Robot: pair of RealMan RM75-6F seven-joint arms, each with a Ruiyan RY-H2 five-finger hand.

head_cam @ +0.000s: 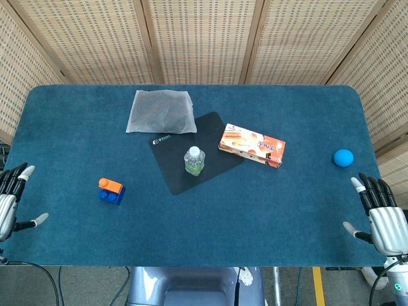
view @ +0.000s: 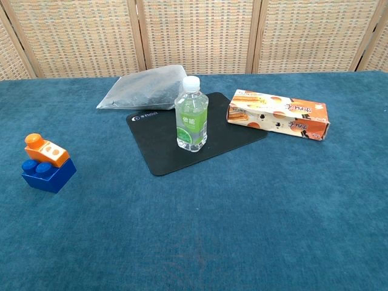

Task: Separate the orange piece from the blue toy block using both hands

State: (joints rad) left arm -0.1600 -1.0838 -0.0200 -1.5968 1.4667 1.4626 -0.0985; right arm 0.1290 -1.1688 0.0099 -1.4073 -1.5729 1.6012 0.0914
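Observation:
The blue toy block (head_cam: 112, 194) (view: 48, 174) sits on the blue table cloth at the left, with the orange piece (head_cam: 110, 185) (view: 45, 150) stuck on top of it, tilted. My left hand (head_cam: 11, 199) hovers at the table's left edge, fingers spread, holding nothing, well left of the block. At the right edge my right hand (head_cam: 381, 213) is likewise spread and empty, far from the block. Neither hand shows in the chest view.
A water bottle (head_cam: 194, 160) (view: 191, 115) stands on a black mat (head_cam: 191, 152) (view: 206, 136) at the centre. A grey bag (head_cam: 161, 111) (view: 142, 89) lies behind it, an orange snack box (head_cam: 252, 145) (view: 277, 113) to the right, a blue ball (head_cam: 343, 157) far right.

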